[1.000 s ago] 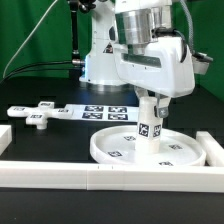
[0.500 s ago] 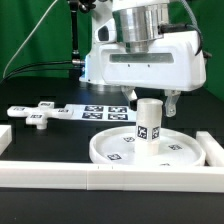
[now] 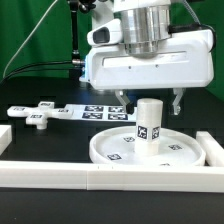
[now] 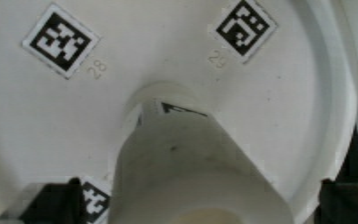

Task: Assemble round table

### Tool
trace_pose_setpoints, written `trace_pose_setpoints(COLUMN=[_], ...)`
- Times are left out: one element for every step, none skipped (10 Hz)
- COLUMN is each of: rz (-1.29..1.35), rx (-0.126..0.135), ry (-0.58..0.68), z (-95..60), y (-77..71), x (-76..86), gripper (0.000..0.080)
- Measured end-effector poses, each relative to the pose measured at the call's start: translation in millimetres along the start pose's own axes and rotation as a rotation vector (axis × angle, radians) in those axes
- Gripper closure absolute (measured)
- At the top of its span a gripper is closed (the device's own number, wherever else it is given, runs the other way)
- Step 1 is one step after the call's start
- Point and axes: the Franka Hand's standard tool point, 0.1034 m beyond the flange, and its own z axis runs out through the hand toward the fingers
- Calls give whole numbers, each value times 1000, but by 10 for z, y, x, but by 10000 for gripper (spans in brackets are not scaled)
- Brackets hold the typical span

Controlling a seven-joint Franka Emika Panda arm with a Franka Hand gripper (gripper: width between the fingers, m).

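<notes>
The large round disc (image 3: 140, 150) lies flat on the black table towards the exterior view's right. The short cylindrical leg (image 3: 149, 122) stands upright at its centre. My gripper (image 3: 150, 100) is open and empty, just above the leg, with one finger on each side of the leg's top and not touching it. The cross-shaped foot (image 3: 37, 113) lies on the table at the exterior view's left. In the wrist view the leg (image 4: 194, 160) fills the middle, with the tagged disc (image 4: 140, 50) around it and my gripper (image 4: 197, 205) straddling the leg.
The marker board (image 3: 100, 112) lies behind the disc, between it and the foot. Long white border rails run along the front (image 3: 100, 176) and the exterior view's right (image 3: 213, 148). The robot's base (image 3: 100, 60) stands at the back.
My gripper has let go of the leg and opened its fingers. The leg stays upright on the disc.
</notes>
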Motion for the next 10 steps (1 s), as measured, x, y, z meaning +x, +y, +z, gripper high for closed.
trace_pose_setpoints(rz=[-103, -175, -234, -249, -327, -386, -457, -510, -596, -682], rx=[-10, -12, -12, -13, -15, -16, -16, -17, -18, -19], ry=[3, 0, -5, 5, 7, 6, 5, 4, 3, 2], z=[-7, 20, 44, 54, 66, 67, 67, 68, 68, 66], y=[-18, -35, -34, -35, -17, -5, 2, 18, 40, 53], x=[20, 3, -23, -29, -37, -34, -31, -27, -22, -17], gripper=[150, 150, 150, 150, 150, 150, 150, 150, 150, 150])
